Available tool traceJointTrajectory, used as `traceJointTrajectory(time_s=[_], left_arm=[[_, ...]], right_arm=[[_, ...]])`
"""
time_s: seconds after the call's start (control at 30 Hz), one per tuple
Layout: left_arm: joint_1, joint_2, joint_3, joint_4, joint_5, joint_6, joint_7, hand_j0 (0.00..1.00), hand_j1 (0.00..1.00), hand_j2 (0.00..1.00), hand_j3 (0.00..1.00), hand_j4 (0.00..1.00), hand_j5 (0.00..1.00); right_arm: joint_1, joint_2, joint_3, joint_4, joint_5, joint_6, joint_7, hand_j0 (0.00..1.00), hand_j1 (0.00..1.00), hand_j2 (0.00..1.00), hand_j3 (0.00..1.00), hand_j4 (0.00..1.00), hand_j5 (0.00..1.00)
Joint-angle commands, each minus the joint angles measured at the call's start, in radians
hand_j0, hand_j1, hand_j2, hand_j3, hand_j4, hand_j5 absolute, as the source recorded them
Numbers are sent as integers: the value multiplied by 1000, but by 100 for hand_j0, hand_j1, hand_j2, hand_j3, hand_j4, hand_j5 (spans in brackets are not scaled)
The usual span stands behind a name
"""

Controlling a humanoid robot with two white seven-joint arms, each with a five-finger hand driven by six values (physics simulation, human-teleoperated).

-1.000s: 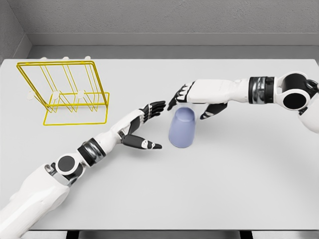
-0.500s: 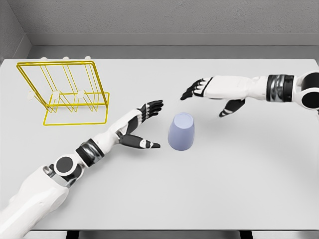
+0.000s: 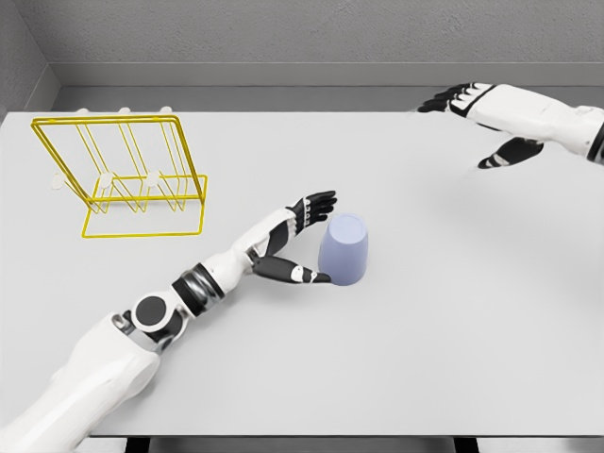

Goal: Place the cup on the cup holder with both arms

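1. Cup (image 3: 343, 248): pale lavender, upside down with its base uppermost, stood on the white table (image 3: 444, 340) near the middle, well apart from the holder.

2. Cup holder (image 3: 132, 175): yellow wire rack, stood at the table's far left, with upright prongs rising from a rectangular base frame. Nothing hung on it.

3. Left hand (image 3: 300, 241): arm entered from the lower left and reached across the table to the cup's left side. Fingers (image 3: 316, 204) were spread and extended toward the cup's upper part; thumb (image 3: 300, 275) was stretched low, its tip at or touching the cup's lower wall. The hand was open around the cup's side, not closed on it; firm contact could not be told.

4. Right hand (image 3: 491, 118): arm entered from the right edge, held near the table's far right corner, well apart from the cup. Fingers were spread, thumb pointed downward, nothing held.
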Motion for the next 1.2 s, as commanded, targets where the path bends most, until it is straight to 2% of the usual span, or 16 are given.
traceJointTrajectory(time_s=[0.0, 0.17, 0.27, 0.47, 0.53, 0.77, 1.17], left_arm=[[0, -15, 1, 18, 3, 0, 0, 100, 100, 100, 100, 100, 100], [2, -21, 3, 27, 1, 44, 0, 100, 100, 100, 100, 100, 100], [2, -18, 4, 27, 1, 60, 3, 100, 100, 100, 100, 100, 100], [0, -24, 1, 23, -2, 58, 0, 100, 100, 100, 100, 100, 100], [0, -44, 4, 23, -54, 60, 1, 100, 100, 100, 100, 100, 100], [-6, -45, 4, 24, -55, 58, 1, 100, 100, 100, 100, 100, 100], [-11, -73, 3, 29, -65, 58, 1, 100, 100, 100, 100, 100, 100]], right_arm=[[1, -8, 2, 30, -4, 1, -21, 100, 100, 100, 100, 100, 100], [5, 6, 31, 29, -4, 1, -20, 100, 100, 100, 100, 100, 100], [34, 1, 21, 29, -4, 1, -20, 100, 100, 100, 100, 100, 100], [35, 10, 11, 30, -4, 1, -21, 100, 100, 100, 100, 100, 100], [40, 14, 1, 30, -4, 1, -20, 100, 100, 100, 100, 100, 100], [60, 23, -36, 33, -6, 1, -20, 100, 100, 100, 100, 100, 100], [72, 27, -45, 35, -6, 1, -20, 100, 100, 100, 100, 100, 100]])
